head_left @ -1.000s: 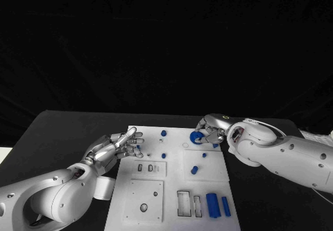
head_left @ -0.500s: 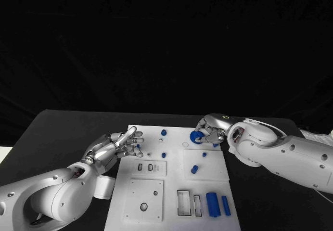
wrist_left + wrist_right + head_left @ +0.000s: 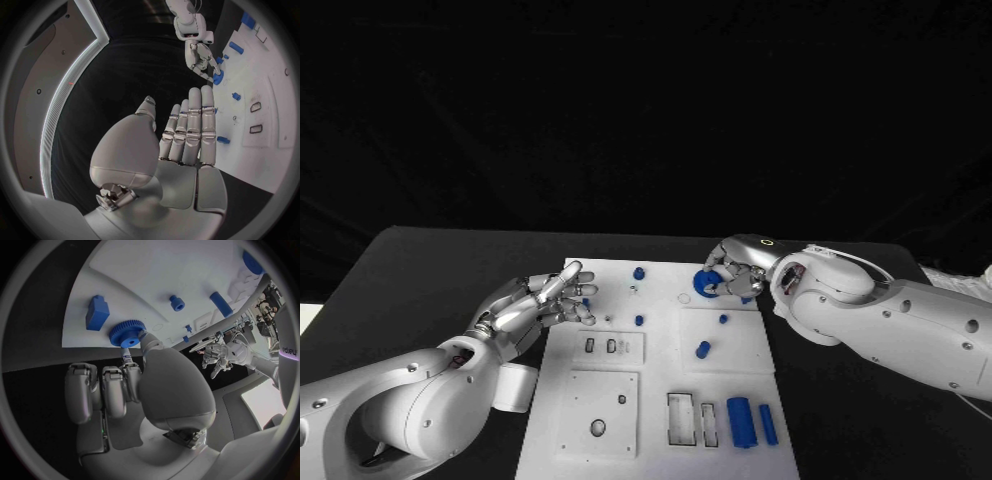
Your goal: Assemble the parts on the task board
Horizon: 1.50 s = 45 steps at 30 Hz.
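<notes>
Gear of blue toothed plastic (image 3: pixel 708 284) (image 3: pixel 127 333) (image 3: pixel 218 78) sits at the far right part of the white plastic task board (image 3: pixel 625 400) (image 3: pixel 144 275) (image 3: pixel 265 160), pinched at its rim by the fingertips of the right hand (image 3: pixel 730 273) (image 3: pixel 134 385) (image 3: pixel 201 59); the wrist view shows the thumb and one finger touching the toothed edge while the other fingers lie curled in beside them. Just beside that hand, on the board, stands a small blue block-shaped part (image 3: pixel 97 312), and a little further off a short blue stud with a collar (image 3: pixel 177 302) and an oblong blue peg (image 3: pixel 219 303) (image 3: pixel 704 352). Nearer the robot than the holding hand, at the board's near right corner, two blue rectangular bars (image 3: pixel 751 424) lie side by side next to white rectangular slots (image 3: pixel 681 419).

Across the board from the right hand, the left hand (image 3: pixel 538 305) (image 3: pixel 187 135) hovers over the board's left edge, holding nothing, its fingers stretched out straight and close together, thumb apart. Just past its fingertips stand a small blue peg (image 3: pixel 639 273) and another blue stub (image 3: pixel 639 321) (image 3: pixel 224 140); two small dark slots (image 3: pixel 600 348) (image 3: pixel 255 117) lie on the panel beside its palm. The board rests on the black table (image 3: pixel 430 280)
</notes>
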Motion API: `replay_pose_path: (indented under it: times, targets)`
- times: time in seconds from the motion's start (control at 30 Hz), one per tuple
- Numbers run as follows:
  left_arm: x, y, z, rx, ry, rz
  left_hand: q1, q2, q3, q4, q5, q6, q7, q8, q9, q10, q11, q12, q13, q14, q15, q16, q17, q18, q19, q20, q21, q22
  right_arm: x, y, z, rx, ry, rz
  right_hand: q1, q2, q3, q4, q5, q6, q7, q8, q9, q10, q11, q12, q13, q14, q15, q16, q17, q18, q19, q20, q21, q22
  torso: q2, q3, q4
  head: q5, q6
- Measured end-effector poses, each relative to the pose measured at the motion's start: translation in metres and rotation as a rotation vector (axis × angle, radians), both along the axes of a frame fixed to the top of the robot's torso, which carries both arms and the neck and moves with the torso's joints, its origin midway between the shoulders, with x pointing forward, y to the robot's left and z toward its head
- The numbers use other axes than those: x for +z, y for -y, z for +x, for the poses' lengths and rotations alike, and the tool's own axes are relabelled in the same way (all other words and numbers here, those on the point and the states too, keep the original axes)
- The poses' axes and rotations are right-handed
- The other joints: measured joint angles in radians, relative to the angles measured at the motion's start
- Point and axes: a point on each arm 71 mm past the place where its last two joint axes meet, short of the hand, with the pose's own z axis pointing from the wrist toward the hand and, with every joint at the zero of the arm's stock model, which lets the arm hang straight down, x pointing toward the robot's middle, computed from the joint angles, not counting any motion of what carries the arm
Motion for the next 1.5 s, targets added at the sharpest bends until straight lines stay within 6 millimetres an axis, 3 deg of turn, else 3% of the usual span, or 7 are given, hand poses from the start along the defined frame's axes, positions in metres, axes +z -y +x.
replay_pose_path:
  times: [0.2, 0.43, 0.63, 0.87, 1.2, 1.5]
  targets:
    - [0.0, 0.0, 0.0, 0.001, 0.0, 0.001, 0.004, 0.004, 0.0, 0.0, 0.0, 0.0, 0.0, 0.0, 0.0, 0.0, 0.0, 0.0, 0.001, 0.0, 0.0, 0.0, 0.0, 0.0, 0.0, 0.0, 0.0, 0.0, 0.001, -0.001, 0.0, 0.004, 0.007, -0.005, 0.004, -0.004, 0.029, -0.024, 0.06, 0.02, -0.002, -0.006, -0.003, 0.0, 0.0, 0.005, 0.0, 0.0, 0.0, 0.0, 0.0, 0.0, 0.003, -0.003, 0.004, 0.0, 0.0, -0.0001, 0.0006, 0.0, -0.002]
    - [0.0, -0.001, 0.0, 0.001, -0.001, 0.001, 0.004, 0.004, 0.0, 0.0, 0.0, 0.0, 0.0, 0.0, 0.0, 0.0, 0.0, 0.0, 0.001, 0.0, 0.0, 0.0, 0.001, 0.0, 0.0, 0.0, 0.0, 0.0, 0.002, -0.006, -0.003, 0.018, 0.031, 0.006, 0.006, -0.006, 0.09, -0.031, 0.119, 0.046, 0.004, 0.006, -0.003, 0.002, -0.012, 0.024, 0.0, 0.004, -0.004, 0.004, 0.0, 0.0, 0.007, -0.007, 0.008, 0.0, 0.0, -0.0013, 0.0006, 0.0, -0.003]
    - [0.0, -0.001, 0.0, 0.0, -0.002, 0.001, 0.004, 0.004, 0.0, 0.0, 0.0, 0.0, 0.0, 0.0, 0.0, 0.0, 0.0, 0.0, 0.001, 0.0, 0.0, 0.0, 0.001, 0.0, 0.0, 0.0, 0.0, 0.0, 0.0, -0.015, -0.008, 0.042, 0.044, 0.024, -0.017, -0.008, 0.106, -0.024, 0.119, 0.056, -0.001, 0.009, -0.002, 0.002, -0.013, 0.024, 0.0, 0.0, -0.008, 0.008, 0.001, 0.0, 0.007, -0.007, 0.008, 0.0, 0.0, -0.0017, 0.0014, 0.002, -0.003]
    - [0.0, -0.001, 0.0, -0.001, -0.002, 0.001, 0.004, 0.004, 0.0, 0.0, 0.0, 0.0, 0.0, 0.0, 0.0, 0.0, 0.0, 0.0, 0.001, 0.0, 0.0, 0.0, 0.001, 0.0, 0.0, 0.0, 0.0, 0.0, 0.012, -0.036, -0.017, 0.094, 0.083, 0.059, -0.026, -0.007, 0.107, -0.023, 0.119, 0.06, -0.005, 0.01, -0.001, 0.002, -0.013, 0.024, 0.0, 0.0, -0.008, 0.008, 0.001, 0.0, 0.007, -0.007, 0.008, 0.0, 0.0, -0.0019, 0.0023, 0.006, 0.0]
    - [0.0, 0.001, -0.001, -0.005, -0.003, -0.001, 0.004, 0.004, 0.0, 0.0, 0.0, 0.0, 0.0, 0.0, 0.0, 0.0, 0.0, 0.0, 0.001, 0.0, 0.0, 0.0, 0.001, 0.0, 0.0, 0.0, 0.0, 0.0, 0.023, -0.077, -0.032, 0.19, 0.126, 0.097, -0.034, -0.012, 0.116, -0.022, 0.118, 0.065, -0.01, 0.009, -0.001, 0.002, -0.013, 0.024, 0.0, 0.0, -0.008, 0.008, 0.001, 0.0, 0.004, -0.01, 0.008, 0.001, 0.0, -0.0013, 0.0024, 0.018, 0.002]
    - [0.0, 0.001, -0.001, -0.008, -0.004, -0.001, 0.004, 0.004, 0.003, -0.003, 0.0, 0.0, 0.0, 0.0, 0.0, 0.0, 0.0, 0.0, 0.001, 0.0, 0.0, -0.004, 0.0, 0.0, -0.004, 0.004, 0.0, 0.0, 0.023, -0.107, -0.029, 0.225, 0.145, 0.105, -0.038, -0.008, 0.118, -0.025, 0.112, 0.065, -0.011, 0.005, -0.001, 0.002, -0.012, 0.024, 0.0, 0.0, -0.007, 0.008, 0.0, 0.0, 0.003, -0.011, 0.008, 0.0, 0.001, -0.0013, 0.0017, 0.024, 0.002]
